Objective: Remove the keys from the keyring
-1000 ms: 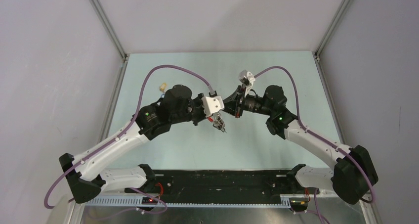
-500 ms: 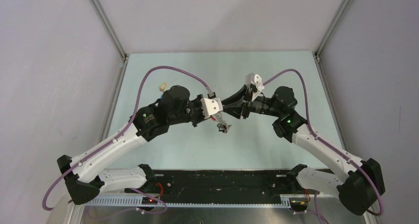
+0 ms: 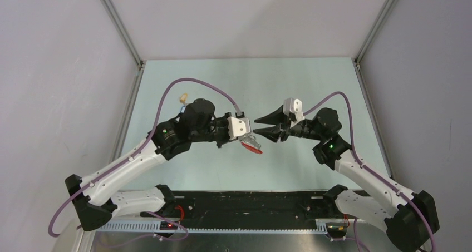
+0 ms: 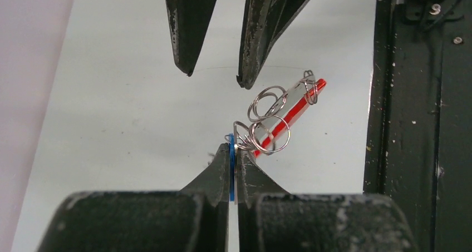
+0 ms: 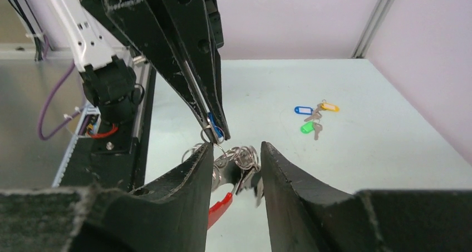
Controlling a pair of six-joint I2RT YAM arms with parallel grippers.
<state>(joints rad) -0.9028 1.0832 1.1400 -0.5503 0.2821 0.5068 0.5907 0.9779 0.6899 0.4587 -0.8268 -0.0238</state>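
Silvery keyring (image 4: 268,131) with its red strap (image 4: 290,114) hangs clear of the desk (image 3: 311,74), at the centre of the top view between the two arms.

Left pincer (image 4: 234,152): closed on a blue tag (image 4: 231,174), thin edge clamped between the pads. Rings and strap dangle to the right of it in the left wrist view.

Right pincer (image 5: 236,147): open, jaws only partly spread, holding nothing. In its own view the keys (image 5: 245,158) sit low in the gap between its fingers. In the left wrist view its tips are at upper centre, the nearer one just beside the top ring; contact unclear. Cannot tell whether the bunch is truly inside the jaws or just past them.

Other cluster (image 5: 314,118) (blue, tan, green tags) lies on the desk, well apart, right of centre in the right wrist view. Not involved.

Step, as judged: one arm anchors the bunch while the other lines up a grasp. No key looks free of the ring, so this is early in the task.

Next move calls for the right pincer to close on the ring or strap alone, not the keys. It would then pull against the left hold to work the tagged key along the coil. Risk: the thin wire may slip from the pads.
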